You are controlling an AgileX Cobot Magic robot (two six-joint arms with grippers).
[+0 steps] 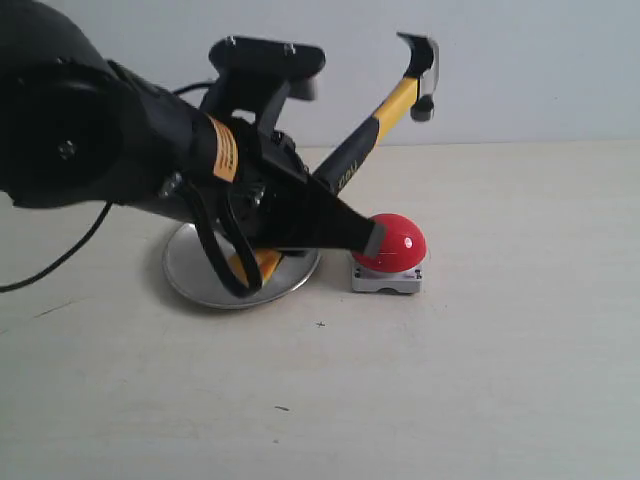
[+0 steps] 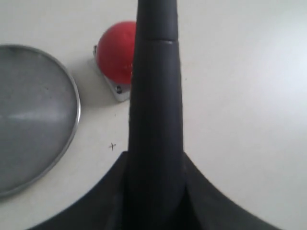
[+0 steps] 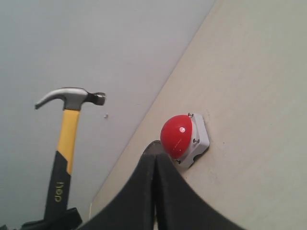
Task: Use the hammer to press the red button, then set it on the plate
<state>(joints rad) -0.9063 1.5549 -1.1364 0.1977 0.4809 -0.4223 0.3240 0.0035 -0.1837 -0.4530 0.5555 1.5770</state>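
My left gripper (image 1: 340, 215) is shut on the black handle of the hammer (image 1: 385, 115). The hammer slants up to the right, with its dark head high in the air above the red button (image 1: 398, 240). Its yellow looped end (image 1: 262, 262) hangs over the plate (image 1: 200, 280). The button sits on the table just right of the plate. In the left wrist view the hammer handle (image 2: 156, 72) runs out between the fingers and partly hides the red button (image 2: 115, 52), beside the plate (image 2: 33, 120). My right gripper (image 3: 154, 143) is shut on nothing and faces the red button (image 3: 176, 135) and the hammer (image 3: 67, 143).
The left arm's bulky black body (image 1: 90, 130) fills the exterior view's left and covers part of the plate. A black cable (image 1: 60, 255) trails over the table at the left. A pale wall (image 1: 520, 70) backs the table. The right arm is outside the exterior view.
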